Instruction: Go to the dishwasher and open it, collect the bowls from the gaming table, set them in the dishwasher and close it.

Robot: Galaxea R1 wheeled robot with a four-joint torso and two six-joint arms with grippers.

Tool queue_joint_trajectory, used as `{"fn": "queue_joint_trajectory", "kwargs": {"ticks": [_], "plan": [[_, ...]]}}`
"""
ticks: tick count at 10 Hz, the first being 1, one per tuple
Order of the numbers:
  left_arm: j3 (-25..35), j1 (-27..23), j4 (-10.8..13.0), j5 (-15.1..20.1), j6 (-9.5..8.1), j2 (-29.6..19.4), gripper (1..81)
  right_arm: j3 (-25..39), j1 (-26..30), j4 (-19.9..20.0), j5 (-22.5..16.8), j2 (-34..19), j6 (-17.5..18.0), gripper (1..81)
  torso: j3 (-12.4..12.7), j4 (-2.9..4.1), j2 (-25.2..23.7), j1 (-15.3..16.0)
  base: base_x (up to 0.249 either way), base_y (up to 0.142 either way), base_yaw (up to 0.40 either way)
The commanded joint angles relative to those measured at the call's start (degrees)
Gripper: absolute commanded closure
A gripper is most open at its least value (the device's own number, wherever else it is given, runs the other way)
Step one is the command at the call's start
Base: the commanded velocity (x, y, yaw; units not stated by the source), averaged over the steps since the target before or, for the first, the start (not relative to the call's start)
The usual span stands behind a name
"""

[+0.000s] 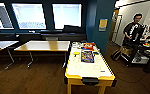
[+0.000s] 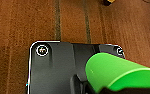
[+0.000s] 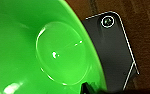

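- Ahead, centre frame, we see the gaming table (image 1: pixel 87 68), a yellow bowl (image 1: pixel 76 53) on it.
- Right wrist: lime green bowl (image 3: pixel 36 47) close; jaws' state, cannot tell.
- Left wrist: green bowl (image 2: pixel 116 72); grip unclear.

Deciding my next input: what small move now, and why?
Probably roll forward toward the gaming table: the yellow bowl lies on its top, well ahead, while the lime green bowl already seems held by the right gripper, over floor.
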Motion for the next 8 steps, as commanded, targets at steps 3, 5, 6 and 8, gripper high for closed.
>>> {"fn": "queue_joint_trajectory", "kwargs": {"ticks": [3,5,6,8], "plan": [[0.33,-2.51,1.07,1.72,0.18,-0.83,81.1,1.11,2.30,-1.53,-4.15,0.30,-0.96,81.1,4.05,0.00,-0.02,-0.02,-0.114,0.000,0.000],[0.25,-2.51,1.51,1.72,0.18,-0.56,81.1,1.11,2.30,-1.53,-4.15,0.30,-0.96,81.1,3.71,0.00,-0.09,-0.11,-0.099,0.000,0.000],[0.24,-2.51,1.51,1.64,0.18,-0.48,81.1,1.02,2.22,-1.53,-4.15,0.30,-0.96,81.1,3.69,0.00,-0.11,-0.18,0.000,0.000,0.000],[0.24,-2.43,1.69,1.81,0.18,-0.04,81.1,0.84,2.05,-1.53,-4.32,0.30,-0.96,81.1,3.67,0.00,-0.15,-0.22,0.000,0.000,0.000]]}}
